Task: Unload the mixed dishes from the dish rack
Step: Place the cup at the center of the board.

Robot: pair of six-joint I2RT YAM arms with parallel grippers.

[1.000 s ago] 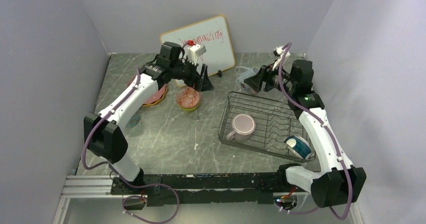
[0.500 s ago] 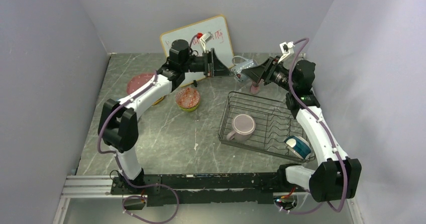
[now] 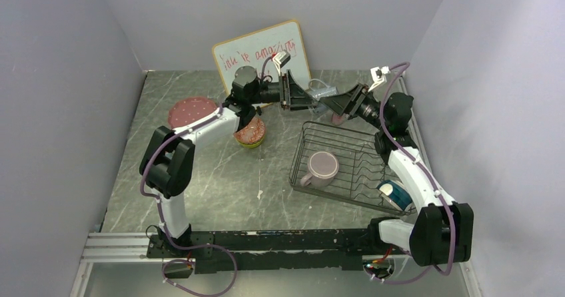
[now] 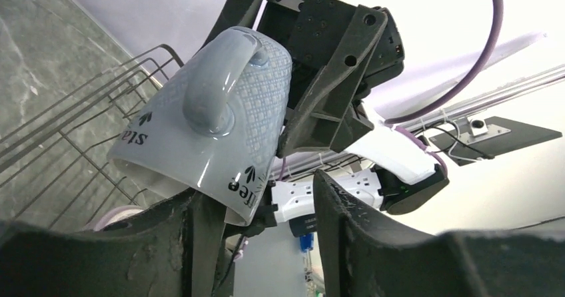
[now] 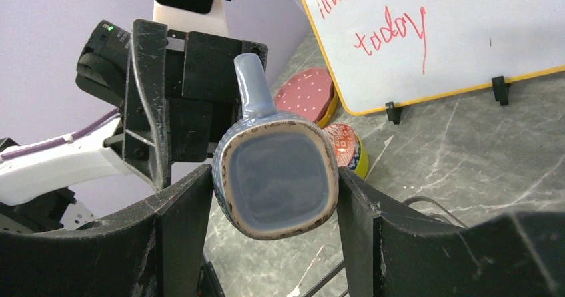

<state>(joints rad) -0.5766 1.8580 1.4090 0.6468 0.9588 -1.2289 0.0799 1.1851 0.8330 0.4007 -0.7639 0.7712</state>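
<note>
Seen from above, my left arm has swung away from the pink dotted plate (image 3: 193, 110) and the patterned bowl (image 3: 250, 132) on the far left. It now reaches across toward the far edge of the dish rack (image 3: 360, 167). There the left gripper (image 3: 298, 99) meets the right gripper (image 3: 341, 102) in mid-air. The pale blue mug (image 3: 322, 94) hangs between them, lifted clear of the rack and in front of the whiteboard (image 3: 263, 52). The lilac mug (image 3: 322, 166) and the blue-white bowl (image 3: 394, 193) are in the rack.

On the left wrist camera, the mug fills the view, handle toward me and rim pointing down between my left jaws. Those jaws have narrowed from wide apart and now straddle the rim. One of the fingers (image 4: 190, 227) looks to be touching it, while the other stands a little off with a gap showing. I read the left tool as closing in but not yet clamped.

On the right wrist camera, the right fingers (image 5: 183, 224) press on both sides of the mug's squarish base, as firmly as a second ago. The left gripper's frame sits just behind the mug.

I take this as a handover in progress. The right should not let go until the left has closed fully on the rim. After that, the left can carry the mug over to the dishes already set out on its side.
</note>
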